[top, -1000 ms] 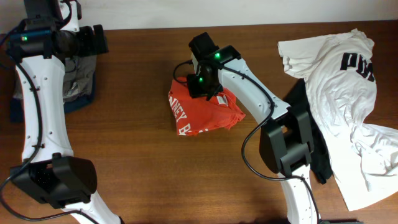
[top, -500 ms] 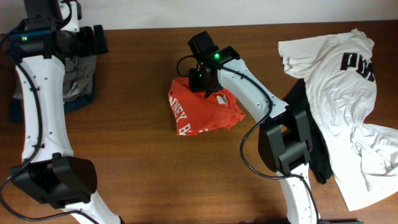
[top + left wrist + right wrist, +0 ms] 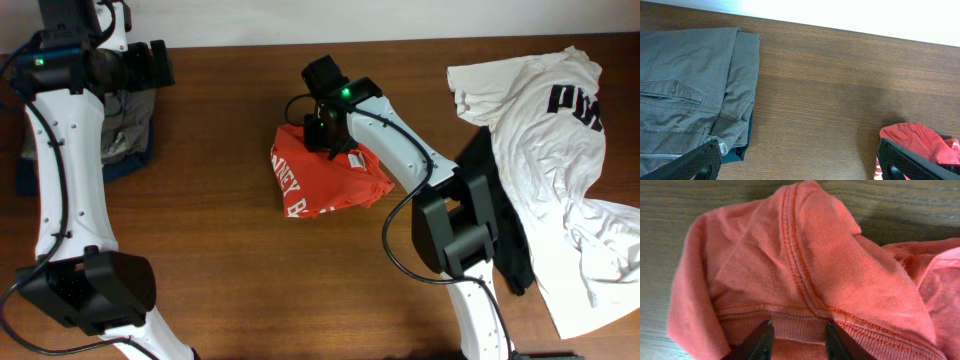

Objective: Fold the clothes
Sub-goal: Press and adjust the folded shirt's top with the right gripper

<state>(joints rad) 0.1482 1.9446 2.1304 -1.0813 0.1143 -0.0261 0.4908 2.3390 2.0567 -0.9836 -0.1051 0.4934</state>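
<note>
A red-orange T-shirt [image 3: 335, 182] with white lettering lies bunched in the middle of the table; its edge also shows in the left wrist view [image 3: 917, 140]. My right gripper [image 3: 320, 136] is at the shirt's far edge, jaws partly closed over the ribbed collar [image 3: 799, 330], not yet gripping it. A white T-shirt [image 3: 540, 150] with black letters is spread at the right, over a black garment [image 3: 497, 215]. My left gripper [image 3: 152, 64] hangs open at the far left, above bare wood [image 3: 802, 167], holding nothing.
Folded grey trousers [image 3: 125, 120] lie on a dark blue garment [image 3: 130, 162] at the far left, also seen in the left wrist view [image 3: 685, 90]. The table's back edge meets a white wall [image 3: 840, 12].
The right gripper has moved slightly down toward the red-orange shirt's far edge. The left arm has not moved.
</note>
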